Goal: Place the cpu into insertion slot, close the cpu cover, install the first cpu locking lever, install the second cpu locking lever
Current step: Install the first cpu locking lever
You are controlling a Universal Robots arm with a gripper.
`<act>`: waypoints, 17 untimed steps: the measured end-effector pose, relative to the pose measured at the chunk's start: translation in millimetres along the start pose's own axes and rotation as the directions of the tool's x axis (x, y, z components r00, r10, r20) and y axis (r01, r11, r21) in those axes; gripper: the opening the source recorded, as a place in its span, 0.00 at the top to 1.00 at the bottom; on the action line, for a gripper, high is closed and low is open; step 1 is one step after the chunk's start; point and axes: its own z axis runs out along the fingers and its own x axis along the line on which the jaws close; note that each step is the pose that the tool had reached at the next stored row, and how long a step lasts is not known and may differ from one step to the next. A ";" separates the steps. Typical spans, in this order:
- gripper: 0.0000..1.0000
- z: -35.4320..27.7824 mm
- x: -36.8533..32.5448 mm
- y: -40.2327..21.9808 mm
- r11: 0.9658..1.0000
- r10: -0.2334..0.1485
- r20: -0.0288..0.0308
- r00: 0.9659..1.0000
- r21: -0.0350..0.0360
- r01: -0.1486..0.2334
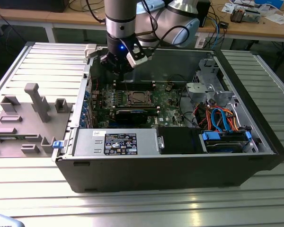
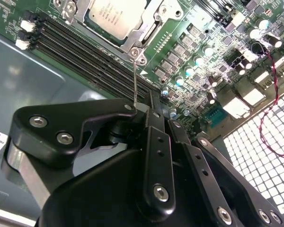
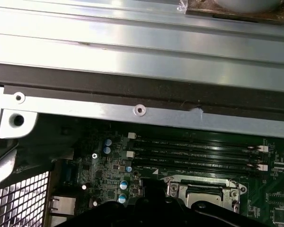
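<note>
The cpu (image 2: 114,16) lies with its silver top up in the insertion slot (image 1: 138,98) of the green motherboard (image 1: 170,101). The cpu cover (image 2: 149,29) lies flat around it as a metal frame. A thin wire locking lever (image 2: 134,80) rises from the socket's corner up to my fingertips. My gripper (image 2: 149,104) looks shut, its tips meeting at the lever's upper end; whether it clamps the wire is hidden. In the exterior view my gripper (image 1: 117,66) hangs inside the case, above the board and behind the socket toward that view's left. The socket frame (image 3: 177,189) also shows in the first wrist view.
Black memory slots (image 2: 85,52) run beside the socket. The open case holds a power supply (image 1: 116,142) in front, and a drive cage with orange and blue cables (image 1: 225,135) on the exterior view's right. The case's rear wall (image 3: 132,85) is close. A grey fixture (image 1: 33,101) stands outside.
</note>
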 end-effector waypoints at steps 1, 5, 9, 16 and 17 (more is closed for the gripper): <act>0.89 0.0 -0.4 0.0 1.000 0.000 0.000 1.000 0.000 0.000; 0.89 0.0 -2.5 -0.3 1.000 -0.002 0.000 1.000 0.000 0.002; 0.89 0.0 -4.2 -0.5 1.000 -0.003 0.000 1.000 0.000 0.003; 0.89 0.0 -7.6 -0.8 1.000 -0.005 -0.001 1.000 0.000 0.005; 0.89 0.0 -8.2 -0.9 1.000 -0.005 -0.001 1.000 0.000 0.005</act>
